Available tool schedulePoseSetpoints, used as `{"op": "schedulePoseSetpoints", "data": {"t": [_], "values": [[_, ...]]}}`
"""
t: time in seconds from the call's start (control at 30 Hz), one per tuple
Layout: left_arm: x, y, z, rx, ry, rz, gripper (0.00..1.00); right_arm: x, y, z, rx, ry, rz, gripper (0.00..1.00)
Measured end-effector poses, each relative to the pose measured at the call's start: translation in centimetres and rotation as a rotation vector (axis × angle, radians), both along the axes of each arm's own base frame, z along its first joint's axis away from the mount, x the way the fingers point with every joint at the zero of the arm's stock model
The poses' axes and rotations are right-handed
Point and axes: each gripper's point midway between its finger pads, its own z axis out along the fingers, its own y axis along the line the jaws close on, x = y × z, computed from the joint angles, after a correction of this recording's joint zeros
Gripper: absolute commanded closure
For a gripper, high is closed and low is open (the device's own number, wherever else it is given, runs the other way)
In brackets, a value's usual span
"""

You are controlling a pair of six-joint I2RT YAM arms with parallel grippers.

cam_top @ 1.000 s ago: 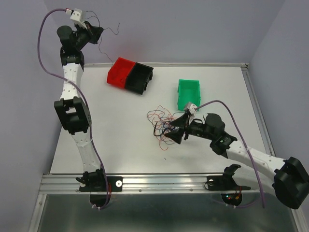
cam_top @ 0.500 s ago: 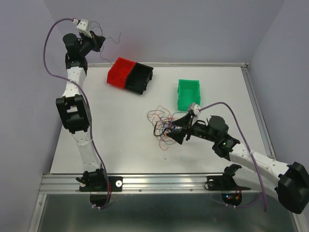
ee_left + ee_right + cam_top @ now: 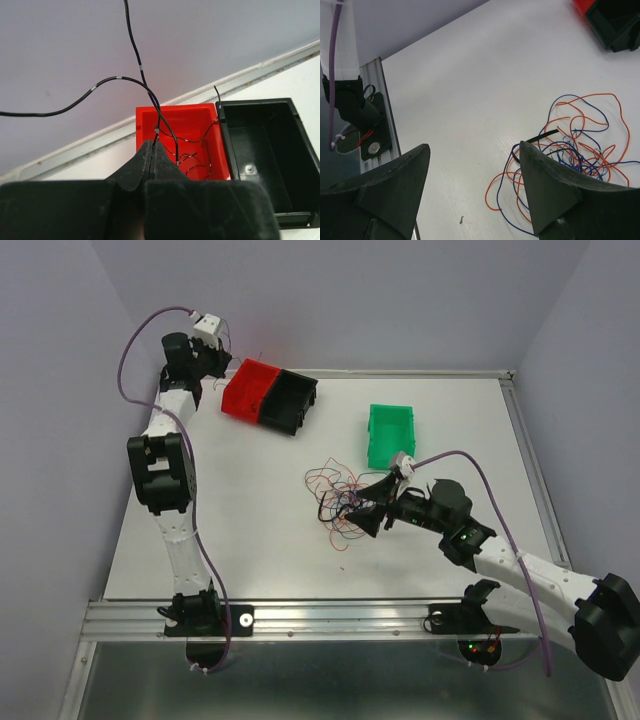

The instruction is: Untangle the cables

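My left gripper (image 3: 218, 362) hovers at the back left, just above the red bin (image 3: 250, 388). It is shut on a thin black cable (image 3: 118, 78) that loops up in front of the wall. In the left wrist view the closed tips (image 3: 152, 143) hang over the red bin (image 3: 175, 109), where more black strands (image 3: 192, 157) lie. A tangle of orange, blue, red and black cables (image 3: 335, 495) lies mid-table. My right gripper (image 3: 352, 510) is open well above its near right side. In the right wrist view the tangle (image 3: 577, 145) lies past the right finger, with bare table between the tips (image 3: 474, 147).
A black bin (image 3: 292, 400) adjoins the red one on its right and looks empty in the left wrist view (image 3: 255, 102). A green bin (image 3: 388, 432) stands behind the tangle. The back wall rises close behind the bins. A metal rail (image 3: 330, 618) runs along the near edge.
My left arm has swung down and to the right from high at the back left to just over the red bin, carrying the black cable. The right arm has barely moved.
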Motion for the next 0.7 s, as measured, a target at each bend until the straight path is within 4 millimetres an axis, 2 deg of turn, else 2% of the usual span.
{"op": "schedulePoseSetpoints", "data": {"t": [0.13, 0.3, 0.43, 0.57, 0.7], "values": [[0.2, 0.0, -0.5, 0.093, 0.029, 0.039, 1.0, 0.1, 0.0, 0.0, 0.0, 0.0, -0.003, 0.23], [1.0, -1.2, -1.1, 0.198, 0.06, 0.073, 1.0, 0.1, 0.0, -0.2, -0.003, 0.008, -0.006, 0.23], [1.8, -3.2, -4.0, 0.274, 0.127, 0.074, 1.0, 0.2, 0.1, -0.4, -0.006, 0.017, -0.008, 0.23], [2.6, -4.7, -8.8, 0.345, 0.224, 0.074, 1.0, 0.2, 0.1, -0.4, -0.006, 0.018, -0.009, 0.23], [1.7, -5.2, -13.5, 0.386, 0.339, 0.063, 1.0, 0.2, 0.1, -0.4, -0.005, 0.02, -0.01, 0.23]]}}
